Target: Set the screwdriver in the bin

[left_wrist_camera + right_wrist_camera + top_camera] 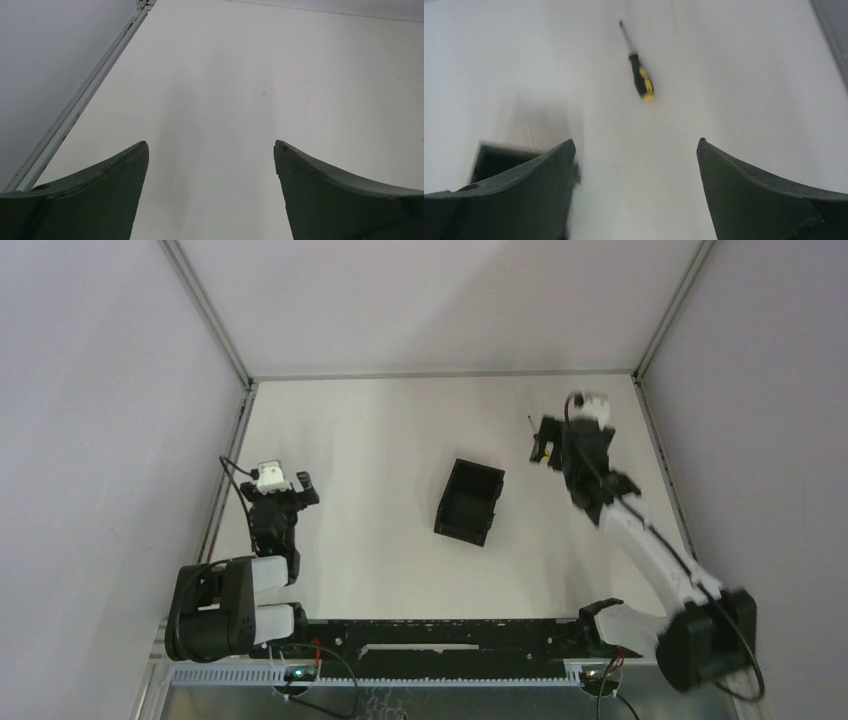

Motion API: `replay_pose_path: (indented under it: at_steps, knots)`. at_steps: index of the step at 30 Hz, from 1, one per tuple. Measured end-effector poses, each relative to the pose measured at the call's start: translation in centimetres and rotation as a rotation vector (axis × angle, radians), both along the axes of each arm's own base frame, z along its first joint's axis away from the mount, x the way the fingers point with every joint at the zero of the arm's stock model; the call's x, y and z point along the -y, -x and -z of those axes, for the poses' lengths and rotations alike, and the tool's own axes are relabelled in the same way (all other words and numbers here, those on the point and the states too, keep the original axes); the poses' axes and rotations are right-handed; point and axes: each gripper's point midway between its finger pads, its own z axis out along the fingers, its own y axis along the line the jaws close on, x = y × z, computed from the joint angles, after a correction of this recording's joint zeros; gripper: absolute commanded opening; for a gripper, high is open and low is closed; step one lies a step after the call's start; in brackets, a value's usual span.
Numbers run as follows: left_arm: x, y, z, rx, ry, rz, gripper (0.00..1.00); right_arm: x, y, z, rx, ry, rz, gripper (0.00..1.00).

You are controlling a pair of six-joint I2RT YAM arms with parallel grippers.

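Right gripper: two dark fingers at the lower corners of the view, spread wide, nothing between them.

Table: plain white surface filling most of the view; picture slightly blurred.

Screwdriver: lies flat on the table, ahead of the gripper and well apart from it, near the upper middle. Yellow-and-black handle is the nearer end; thin dark shaft points away, angled a little left.

Bin: black, open-topped; one corner shows lower left, partly hidden behind the left-hand finger.
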Motion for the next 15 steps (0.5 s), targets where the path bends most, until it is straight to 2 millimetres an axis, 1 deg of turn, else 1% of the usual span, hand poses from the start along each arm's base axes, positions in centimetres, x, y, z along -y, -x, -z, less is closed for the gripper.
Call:
replay_pose_path:
  at_steps: [2, 3, 5, 6, 8, 9, 12, 15]
  knots:
    - [0.0, 0.0, 0.0, 0.0, 0.0, 0.0, 1.0, 0.3, -3.2, -2.0, -0.046, -0.003, 0.031, 1.0]
    - [0.0, 0.0, 0.0, 0.0, 0.0, 0.0, 1.0, 0.3, -5.0, -2.7, -0.065, -0.005, 0.042, 1.0]
    - [0.0, 0.0, 0.0, 0.0, 0.0, 0.0, 1.0, 0.1, -8.0, -2.8, -0.115, -0.005, 0.045, 1.0]
    - [0.0, 0.0, 0.0, 0.0, 0.0, 0.0, 1.0, 0.0, -9.1, -2.1, -0.143, -0.002, 0.041, 1.0]
    - [0.0, 0.0, 0.0, 0.0, 0.0, 0.0, 1.0, -0.2, -11.3, 0.7, -0.244, 0.016, 0.028, 0.98]
    - [0.0, 0.0, 0.0, 0.0, 0.0, 0.0, 1.0, -0.1, -12.0, 2.1, -0.291, 0.026, 0.026, 0.97]
    - [0.0, 0.0, 0.0, 0.0, 0.0, 0.0, 1.0, 0.1, -14.0, 7.3, -0.463, 0.052, 0.001, 0.97]
    - [0.0, 0.0, 0.0, 0.0, 0.0, 0.0, 1.0, 0.4, -14.8, 10.9, -0.57, 0.068, -0.028, 0.95]
